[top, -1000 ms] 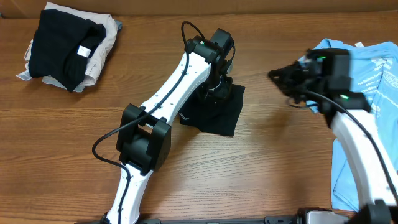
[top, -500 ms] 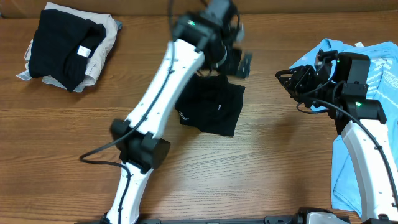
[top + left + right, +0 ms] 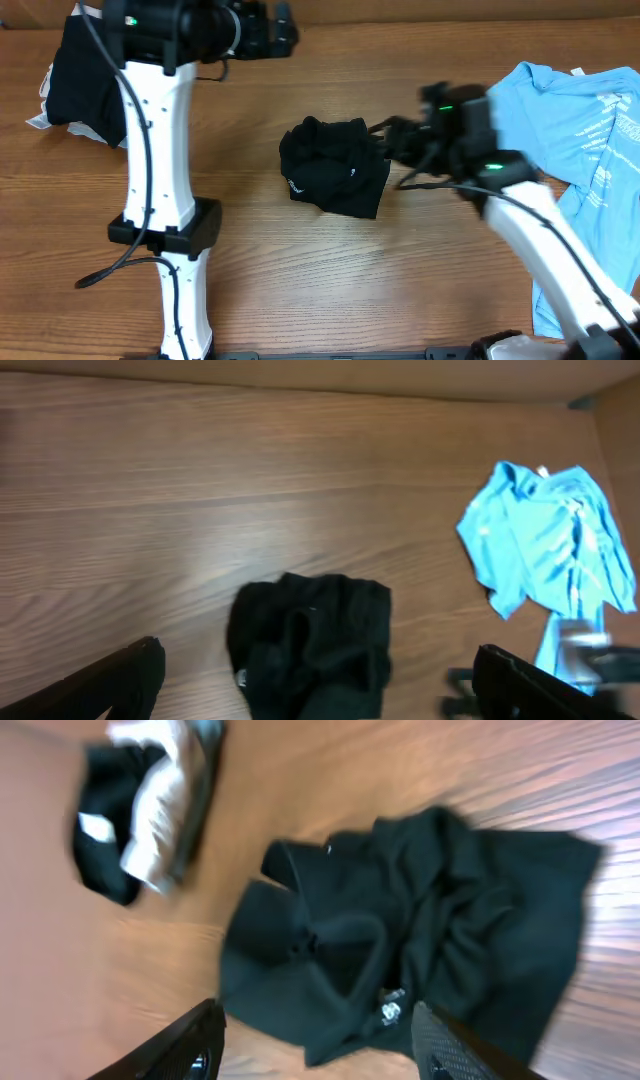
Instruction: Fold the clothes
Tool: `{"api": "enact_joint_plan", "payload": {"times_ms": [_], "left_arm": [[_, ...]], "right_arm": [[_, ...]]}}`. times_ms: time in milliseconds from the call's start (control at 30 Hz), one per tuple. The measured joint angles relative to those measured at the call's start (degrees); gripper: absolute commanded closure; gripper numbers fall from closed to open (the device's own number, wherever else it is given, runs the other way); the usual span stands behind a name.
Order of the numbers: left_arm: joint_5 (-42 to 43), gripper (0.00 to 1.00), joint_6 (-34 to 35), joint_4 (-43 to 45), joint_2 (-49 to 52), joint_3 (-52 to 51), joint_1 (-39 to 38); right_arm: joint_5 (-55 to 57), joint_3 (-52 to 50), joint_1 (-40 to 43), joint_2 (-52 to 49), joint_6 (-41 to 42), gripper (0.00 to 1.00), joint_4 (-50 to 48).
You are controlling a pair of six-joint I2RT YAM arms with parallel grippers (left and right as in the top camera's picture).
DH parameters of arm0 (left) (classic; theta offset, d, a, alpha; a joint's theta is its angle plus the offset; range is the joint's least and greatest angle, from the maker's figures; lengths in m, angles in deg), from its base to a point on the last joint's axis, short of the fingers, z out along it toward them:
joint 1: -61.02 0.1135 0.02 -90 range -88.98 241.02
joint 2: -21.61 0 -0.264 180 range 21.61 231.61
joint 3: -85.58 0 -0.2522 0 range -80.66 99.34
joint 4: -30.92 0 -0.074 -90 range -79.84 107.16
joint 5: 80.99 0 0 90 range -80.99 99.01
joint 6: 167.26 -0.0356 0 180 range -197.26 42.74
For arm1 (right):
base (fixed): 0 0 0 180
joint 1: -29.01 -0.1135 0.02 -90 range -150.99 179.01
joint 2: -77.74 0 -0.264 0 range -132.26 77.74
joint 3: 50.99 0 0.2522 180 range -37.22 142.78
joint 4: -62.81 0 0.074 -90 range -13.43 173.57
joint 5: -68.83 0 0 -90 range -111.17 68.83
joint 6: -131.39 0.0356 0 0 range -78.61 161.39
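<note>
A black T-shirt lies bunched in a rough fold at the table's middle, with a small white logo near its left edge. My left gripper is high at the back left, well away from it, open wide and empty. In the left wrist view the black shirt lies far below the gripper. My right gripper hovers at the shirt's right edge. In the right wrist view that gripper is open over the black shirt, holding nothing. A light blue T-shirt lies spread at the right.
A stack of folded clothes, black on pale, sits at the back left, partly behind the left arm. It also shows in the right wrist view as the stack. The light blue shirt lies near the table's right edge.
The left gripper opened, let go of the black shirt and swung up to the back left. The right arm moved left to the shirt's edge and its jaws opened.
</note>
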Motion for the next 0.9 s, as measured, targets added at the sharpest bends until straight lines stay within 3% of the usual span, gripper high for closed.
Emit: {"api": "enact_joint_plan", "payload": {"times_ms": [100,400,800,900], "left_arm": [[-1.4,0.00,-0.5,0.0,0.0,-0.5,0.4],[-5.4,0.00,-1.3,0.0,0.0,-7.0,0.4],[-8.4,0.00,-2.9,0.0,0.0,-15.3,0.4],[-10.3,0.00,-3.0,0.0,0.0,-15.3,0.4]], "right_arm": [[5.2,0.0,-5.0,-5.5,0.1,0.40,-2.8],[13.1,0.0,-7.0,-15.0,2.2,0.96,-2.5],[16.6,0.0,0.0,-14.9,5.4,0.96,12.5],[15.7,0.0,2.9,-14.8,4.0,0.74,14.2]]}}
